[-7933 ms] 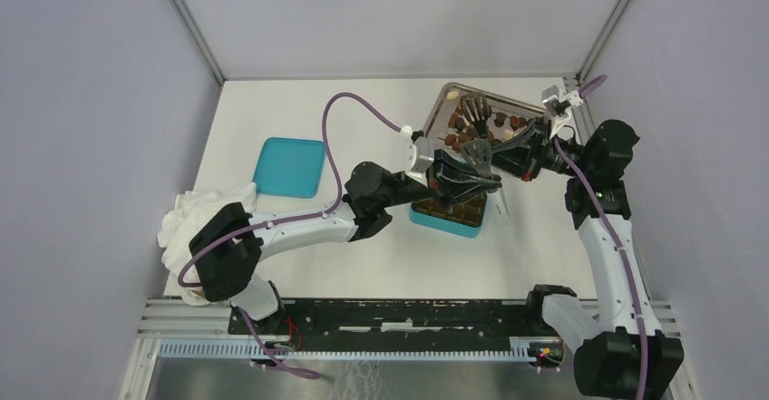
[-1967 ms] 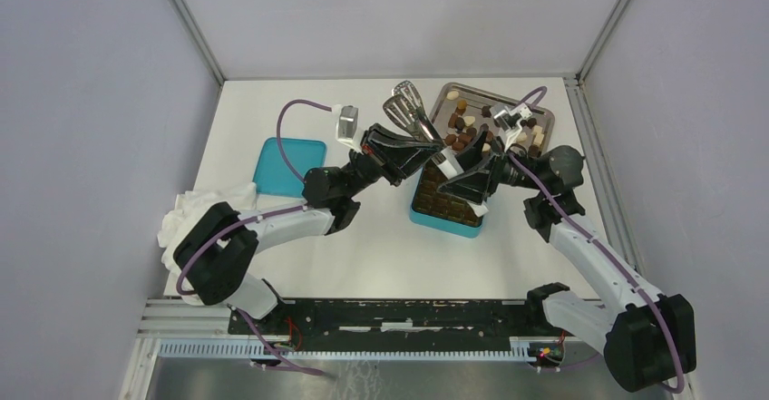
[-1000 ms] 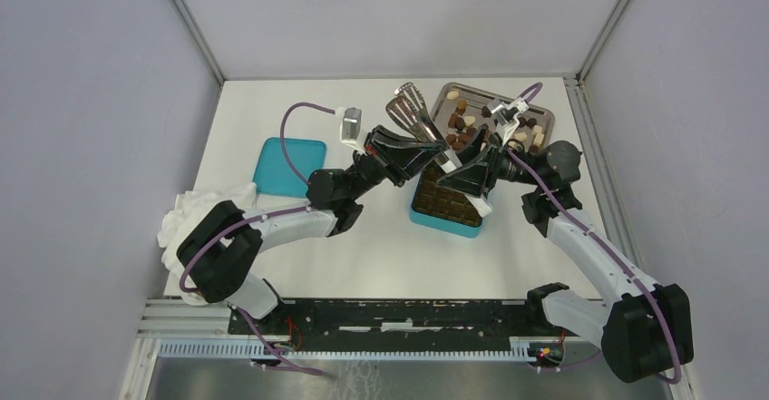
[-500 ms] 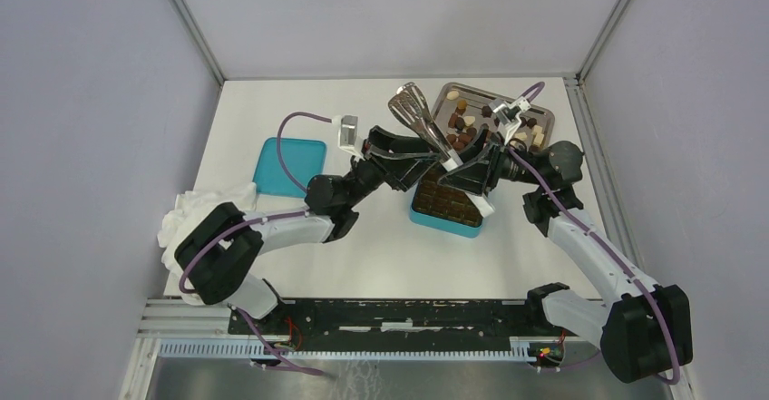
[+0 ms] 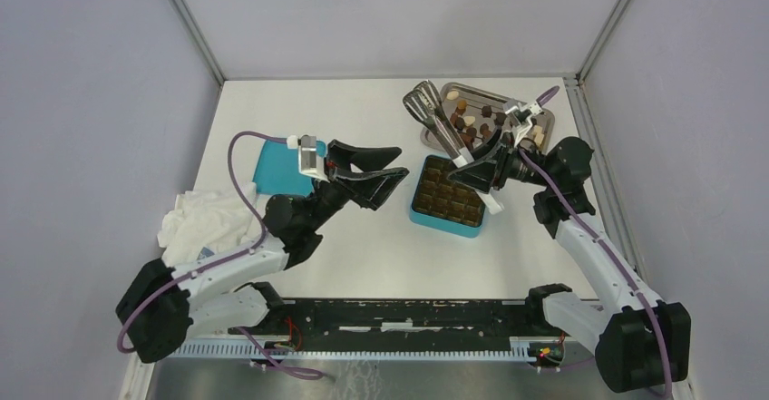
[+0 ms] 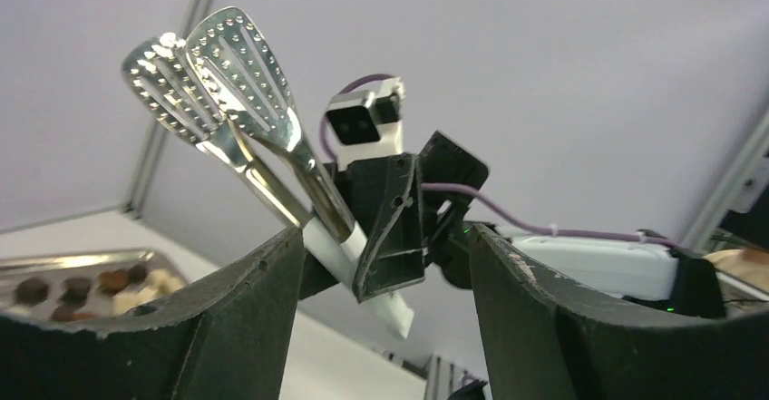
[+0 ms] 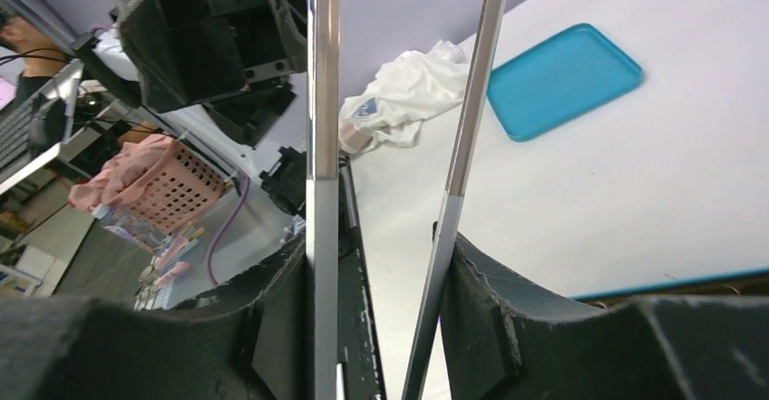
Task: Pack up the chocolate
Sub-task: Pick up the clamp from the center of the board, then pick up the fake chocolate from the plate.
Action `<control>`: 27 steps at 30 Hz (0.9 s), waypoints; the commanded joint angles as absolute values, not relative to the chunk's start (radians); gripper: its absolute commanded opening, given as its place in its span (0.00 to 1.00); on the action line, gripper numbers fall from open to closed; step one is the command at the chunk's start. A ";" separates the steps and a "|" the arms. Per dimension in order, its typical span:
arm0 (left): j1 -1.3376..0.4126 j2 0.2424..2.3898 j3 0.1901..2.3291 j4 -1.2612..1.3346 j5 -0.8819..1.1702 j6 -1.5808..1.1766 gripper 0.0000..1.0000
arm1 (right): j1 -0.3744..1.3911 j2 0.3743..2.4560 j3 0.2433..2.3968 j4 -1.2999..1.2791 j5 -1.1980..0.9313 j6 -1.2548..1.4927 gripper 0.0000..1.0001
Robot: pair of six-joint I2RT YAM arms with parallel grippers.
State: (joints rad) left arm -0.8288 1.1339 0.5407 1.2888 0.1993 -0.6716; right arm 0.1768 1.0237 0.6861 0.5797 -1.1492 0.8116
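The right pincer point(image 5: 473, 175) gripped metal tongs point(image 5: 440, 128) above a teal box point(image 5: 444, 222), while the left pincer point(image 5: 400, 162) hung wide open and empty over the table point(image 5: 381, 248). The chocolate point(image 5: 487, 111) lay in a steel tray point(image 5: 494, 86) just behind the box.

R wrist view: tongs point(image 7: 319, 101) run off top edge, tips unseen. Top view: chocolate point(image 5: 487, 111) too small for shapes; tray point(image 5: 494, 88) partly behind tongs.

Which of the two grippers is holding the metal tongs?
The right gripper: both arms of the metal tongs sit between its fingers. The left gripper is open and empty, away from them.
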 commanded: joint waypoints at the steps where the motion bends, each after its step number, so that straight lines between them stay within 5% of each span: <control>1: -0.828 0.988 0.573 0.766 0.131 -0.490 0.72 | 0.137 0.990 0.730 0.456 -1.128 0.660 0.30; 5: -0.828 0.912 0.569 0.593 0.099 -0.483 0.75 | 0.125 0.988 0.719 0.454 -1.133 0.649 0.13; 10: -0.829 0.917 0.520 0.724 0.172 -0.576 0.99 | 0.126 0.982 0.687 0.582 -1.175 0.769 0.12; 27: -0.796 1.300 0.684 1.430 0.447 -0.688 1.00 | 0.228 1.020 0.821 0.784 -1.254 1.046 0.20</control>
